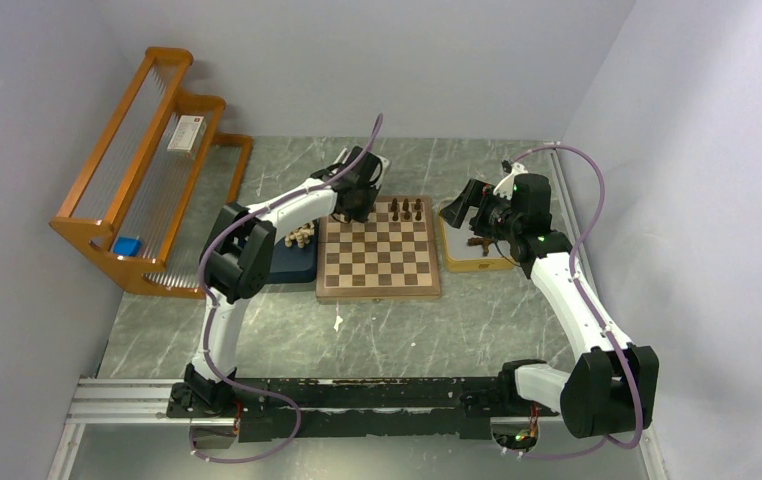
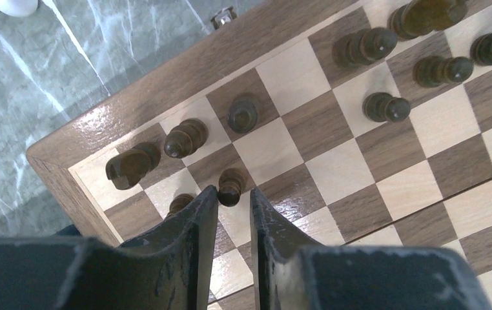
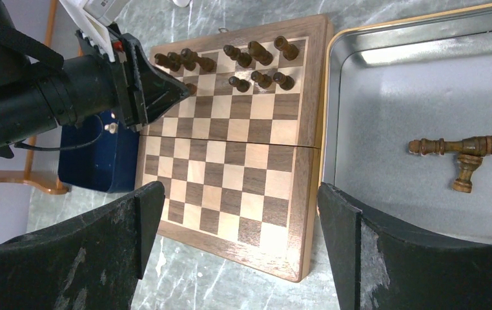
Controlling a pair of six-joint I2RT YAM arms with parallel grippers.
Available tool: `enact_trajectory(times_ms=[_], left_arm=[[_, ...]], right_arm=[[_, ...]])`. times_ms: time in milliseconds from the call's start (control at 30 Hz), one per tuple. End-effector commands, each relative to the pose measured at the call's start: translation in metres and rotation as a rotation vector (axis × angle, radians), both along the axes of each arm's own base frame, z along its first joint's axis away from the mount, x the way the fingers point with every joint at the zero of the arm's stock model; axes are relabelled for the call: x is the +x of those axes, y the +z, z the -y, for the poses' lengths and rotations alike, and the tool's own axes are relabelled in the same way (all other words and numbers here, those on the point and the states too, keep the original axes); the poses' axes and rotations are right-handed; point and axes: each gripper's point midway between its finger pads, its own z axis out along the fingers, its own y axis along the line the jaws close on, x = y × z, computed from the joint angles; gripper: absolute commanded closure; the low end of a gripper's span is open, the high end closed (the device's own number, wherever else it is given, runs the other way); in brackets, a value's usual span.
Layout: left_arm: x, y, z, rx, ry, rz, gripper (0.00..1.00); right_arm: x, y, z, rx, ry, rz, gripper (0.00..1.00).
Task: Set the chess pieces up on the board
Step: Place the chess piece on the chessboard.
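The marbled bench [image 1: 257, 330] carries everything, and the board [image 1: 378, 262] lies at its middle, between the two arms. I judge the job under way but well short of half done.

Just left of the board sits the dark blue tray [image 1: 292, 268]; just right of it, the yellow tray [image 3: 392, 97]. The left arm [image 1: 277, 210] reaches over the board's far left corner. The right arm [image 1: 567, 280] hangs above the seam between board and yellow tray.

The right jaws gape wide with nothing between them, so they look free for a pick. The left jaws stand only a narrow slit apart, tips down at a dark pawn [image 2: 230, 186] that stands upright on a second-row square. Whether they pinch it or have let it go I cannot tell.

Done: only dark pieces [image 3: 256, 51] are on the board, upright in the two far rows. Much of the back row is filled — the pawn row has a handful, with gaps.

Left to do:
- The rest of the dark side; a few fallen dark pieces [image 3: 463, 147] lie on their sides in the yellow tray.
- The whole pale side — the pale pieces [image 1: 300, 237] are clustered in the blue tray, and the board's two near rows are bare.
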Motion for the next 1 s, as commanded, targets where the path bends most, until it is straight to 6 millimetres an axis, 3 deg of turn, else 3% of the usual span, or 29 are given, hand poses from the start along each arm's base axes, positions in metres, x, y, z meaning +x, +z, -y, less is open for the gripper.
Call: enact_trajectory(times_ms=[0,233,500,700,733,767,800,967], left_arm=[[0.008,0.017,0.008,-0.004,-0.010,0.035,0.69],[0.012,0.037,0.010,-0.019,-0.008,0.060,0.64],[0.003,0.117,0.014,-0.161,-0.008,0.165,0.58],[-0.037,0.174,0.007,-0.324,-0.063,0.234,0.45],[-0.047,0.179,0.006,-0.346,-0.085,0.234,0.33],[-0.056,0.183,0.004,-0.362,-0.100,0.234,0.10],[-0.064,0.188,0.001,-0.378,-0.114,0.233,0.02],[-0.111,0.197,-0.012,-0.441,-0.186,0.211,0.01]], right_arm=[[0.001,0.006,0.003,-0.013,-0.005,0.030,0.07],[0.001,0.001,0.008,-0.031,-0.031,0.014,0.05],[0.015,0.002,0.039,-0.136,-0.193,-0.003,0.00],[0.028,0.001,0.066,-0.250,-0.308,-0.031,0.00],[0.030,0.000,0.072,-0.271,-0.330,-0.040,0.00],[0.031,-0.002,0.076,-0.290,-0.348,-0.052,0.00],[0.032,-0.003,0.079,-0.304,-0.355,-0.057,0.00],[0.037,-0.019,0.087,-0.467,-0.253,-0.065,0.00]])
